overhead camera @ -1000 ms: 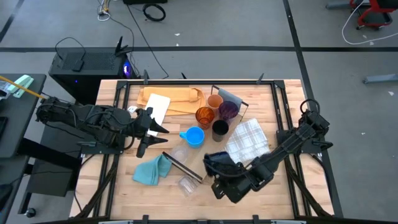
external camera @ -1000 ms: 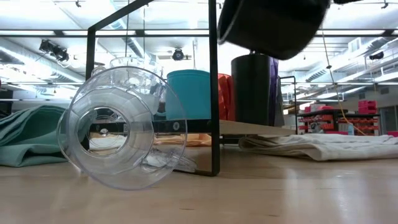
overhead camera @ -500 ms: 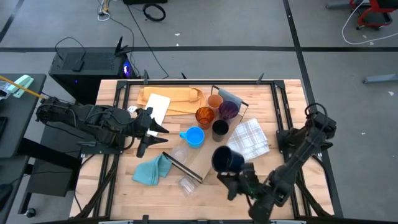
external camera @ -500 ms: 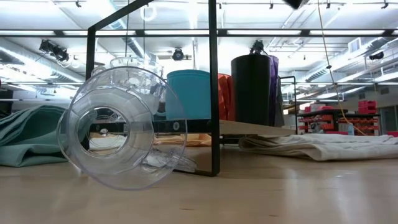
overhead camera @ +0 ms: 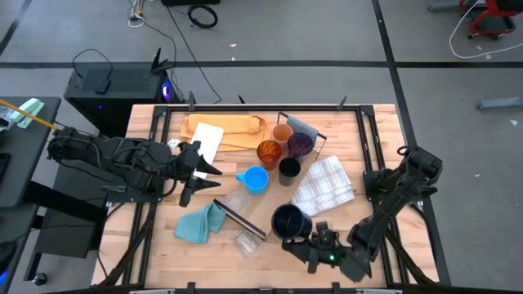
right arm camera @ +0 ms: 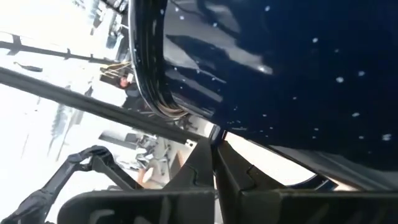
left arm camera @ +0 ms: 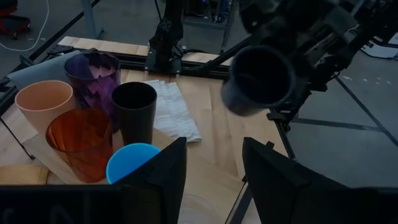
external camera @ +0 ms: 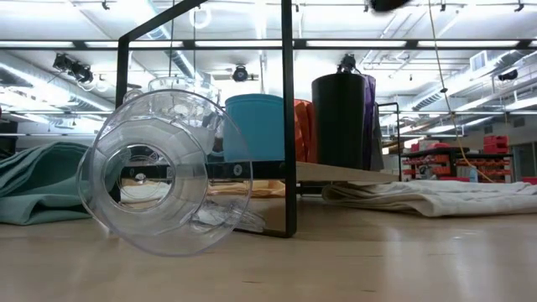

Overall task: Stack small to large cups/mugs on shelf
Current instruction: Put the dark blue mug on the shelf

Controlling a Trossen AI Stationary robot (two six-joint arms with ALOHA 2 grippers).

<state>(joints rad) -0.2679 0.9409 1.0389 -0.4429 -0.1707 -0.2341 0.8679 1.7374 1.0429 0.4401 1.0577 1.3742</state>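
Dark mug hangs above the surface, pinched by the right tool near the front edge, mouth turned upward and toward the shelf. On that shelf stand the tan cup, purple tumbler, amber cup, black cup and light blue mug, packed close; open wood lies between them and the mug. One clear cup lies on its side near the front edge, beside the teal cloth. The left wrist view and the high view show the mug's dark interior. The left tool waits, spread, beside the shelf's left side. The checked cloth lies right of the shelf.
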